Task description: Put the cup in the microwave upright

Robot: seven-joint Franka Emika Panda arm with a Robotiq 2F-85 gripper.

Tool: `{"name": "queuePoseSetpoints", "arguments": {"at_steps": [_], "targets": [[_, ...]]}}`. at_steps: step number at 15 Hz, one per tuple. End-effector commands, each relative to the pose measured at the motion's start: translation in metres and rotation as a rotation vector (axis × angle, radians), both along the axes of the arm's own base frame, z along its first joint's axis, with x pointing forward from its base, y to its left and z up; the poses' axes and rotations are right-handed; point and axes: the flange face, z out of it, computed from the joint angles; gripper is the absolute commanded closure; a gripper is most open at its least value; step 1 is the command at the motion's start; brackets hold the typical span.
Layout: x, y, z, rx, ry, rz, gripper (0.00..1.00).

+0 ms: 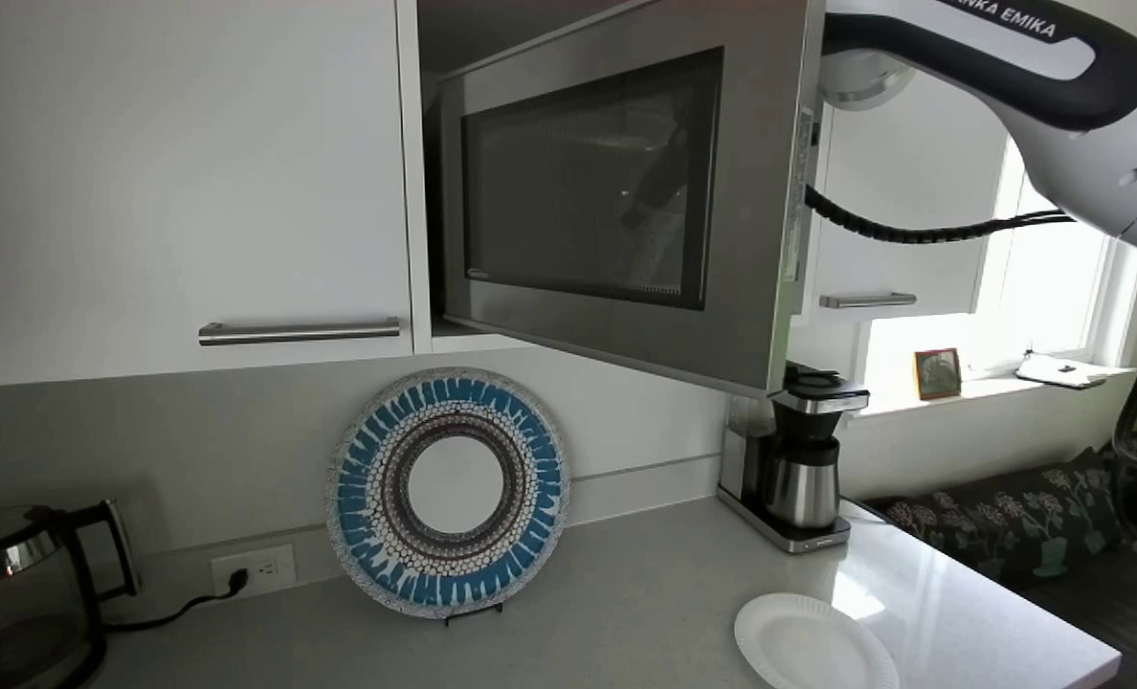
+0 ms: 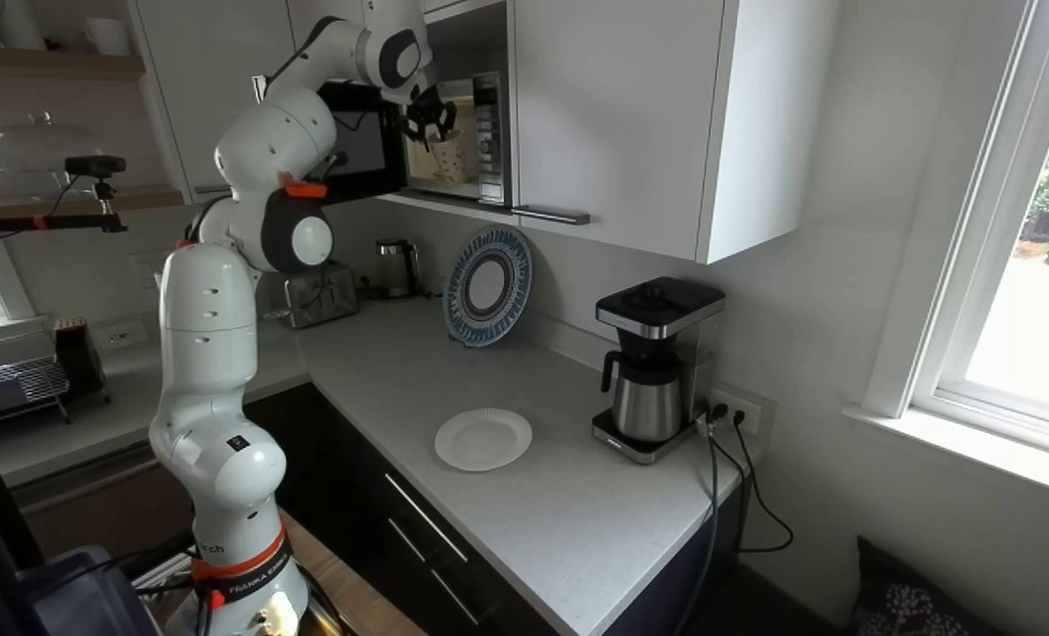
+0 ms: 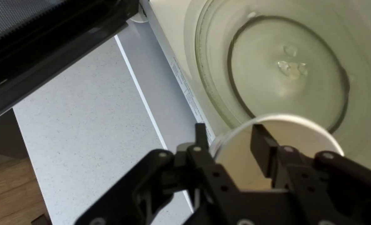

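The cup [image 2: 450, 161] is inside the microwave [image 2: 488, 132], just within the front opening. In the wrist view its rim overlaps the near side of the glass turntable [image 3: 266, 62]. It looks upright or close to it; whether its base sits flat I cannot tell. The tool [image 3: 230, 139] is parted some way, with one finger [image 3: 263, 151] inside the cup, the other outside close to the rim, and a gap showing between them, so it has hold of nothing. The door [image 1: 588, 182] is open.

The arm [image 2: 260, 150] extends up to the opening. Below, on the table [image 2: 569, 521], a white plate [image 2: 483, 439] lies nearer the front edge. A blue-patterned disc [image 1: 377, 488] leans at the back edge. The coffee maker [image 2: 648, 349] stands by that edge too, near the table's end. The toaster [image 2: 323, 296] and kettle [image 2: 395, 268] stand toward its far corner.
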Motion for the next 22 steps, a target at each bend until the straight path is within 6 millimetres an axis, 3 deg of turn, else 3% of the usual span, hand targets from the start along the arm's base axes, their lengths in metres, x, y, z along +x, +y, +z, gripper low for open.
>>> {"name": "queuePoseSetpoints", "arguments": {"at_steps": [1, 4, 6, 7, 12, 14, 20, 22], "targets": [[0.006, 0.002, 0.001, -0.021, -0.003, 0.012, 0.36], [0.008, 0.002, 0.003, -0.032, -0.023, 0.026, 0.26], [0.009, 0.002, 0.004, -0.04, -0.039, 0.039, 0.51], [0.01, 0.001, 0.005, -0.047, -0.046, 0.046, 0.52], [0.015, -0.002, 0.006, -0.094, -0.088, 0.072, 0.92], [0.016, -0.002, 0.006, -0.112, -0.103, 0.092, 1.0], [0.019, 0.0, 0.005, -0.138, -0.123, 0.129, 0.96], [0.02, 0.0, 0.005, -0.144, -0.13, 0.135, 0.71]]}}
